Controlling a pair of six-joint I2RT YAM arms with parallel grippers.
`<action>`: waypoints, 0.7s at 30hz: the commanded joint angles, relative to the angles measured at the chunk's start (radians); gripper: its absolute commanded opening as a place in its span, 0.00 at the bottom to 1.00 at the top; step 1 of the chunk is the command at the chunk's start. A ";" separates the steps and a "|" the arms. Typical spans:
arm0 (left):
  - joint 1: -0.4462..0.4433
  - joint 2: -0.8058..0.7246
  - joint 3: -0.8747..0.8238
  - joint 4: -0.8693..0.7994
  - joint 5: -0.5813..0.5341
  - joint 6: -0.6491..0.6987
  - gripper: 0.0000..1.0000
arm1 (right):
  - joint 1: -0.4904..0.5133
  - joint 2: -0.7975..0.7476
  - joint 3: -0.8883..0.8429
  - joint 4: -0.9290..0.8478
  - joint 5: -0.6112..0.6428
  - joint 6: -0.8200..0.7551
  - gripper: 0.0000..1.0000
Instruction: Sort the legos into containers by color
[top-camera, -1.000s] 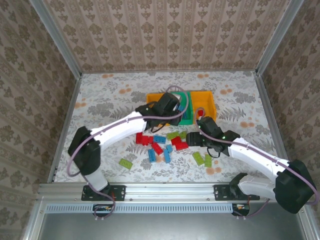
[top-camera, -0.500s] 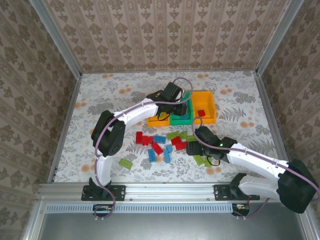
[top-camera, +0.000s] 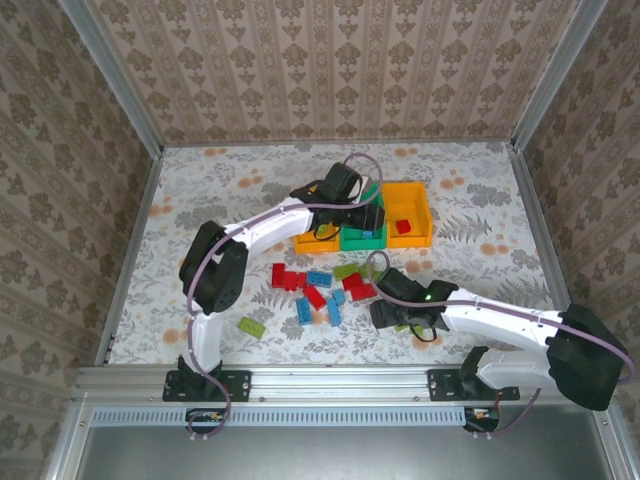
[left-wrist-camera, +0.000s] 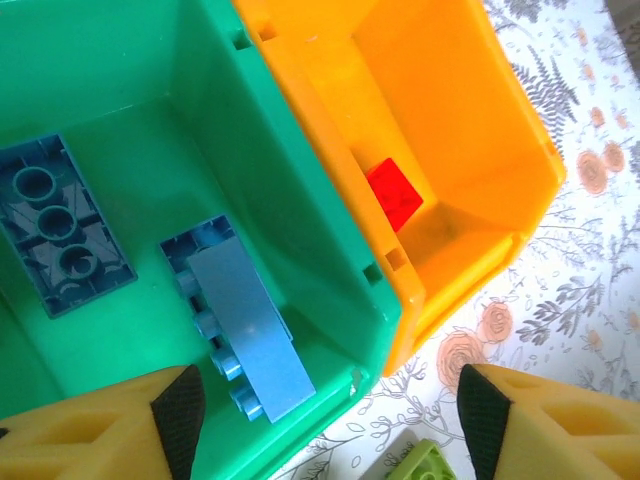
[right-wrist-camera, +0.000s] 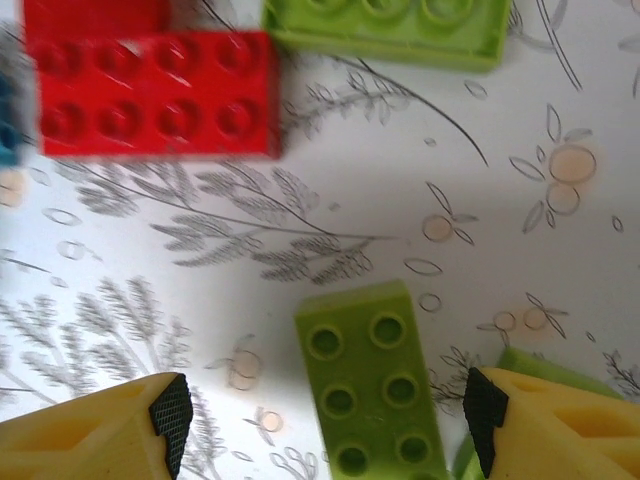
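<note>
Top view: floral tabletop (top-camera: 220, 200) carried loose legos (top-camera: 320, 290), with the containers (top-camera: 405, 184) just behind.
Left wrist: left end effector (left-wrist-camera: 330, 420) hung spread and empty over green bin (left-wrist-camera: 300, 220), which held two blue bricks (left-wrist-camera: 245, 320).
Right wrist: right end effector (right-wrist-camera: 320, 420) gaped above light green brick (right-wrist-camera: 375, 390). This looked like the pick-up step; the next move called for lowering and closing.

The top external camera looks steeply down from behind the arm bases (top-camera: 210, 385) at the frame's bottom, taking in the whole floral-patterned table (top-camera: 220, 200). The left wrist camera peers closely into the green plastic bin (left-wrist-camera: 290, 170) and adjoining orange plastic bin (left-wrist-camera: 450, 130), both upper centre overhead. The right wrist camera faces down, very near the tabletop, at a light green studded plastic brick (right-wrist-camera: 375, 390) and red studded plastic brick (right-wrist-camera: 160, 95).
</note>
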 joint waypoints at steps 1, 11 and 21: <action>0.010 -0.110 -0.060 0.065 0.034 -0.031 0.73 | 0.009 0.022 0.037 -0.065 0.065 0.019 0.76; 0.009 -0.234 -0.222 0.142 0.035 -0.061 0.77 | 0.012 0.124 0.078 -0.044 0.056 -0.027 0.69; 0.033 -0.338 -0.324 0.171 -0.003 -0.075 0.78 | 0.018 0.227 0.103 -0.059 0.051 -0.029 0.41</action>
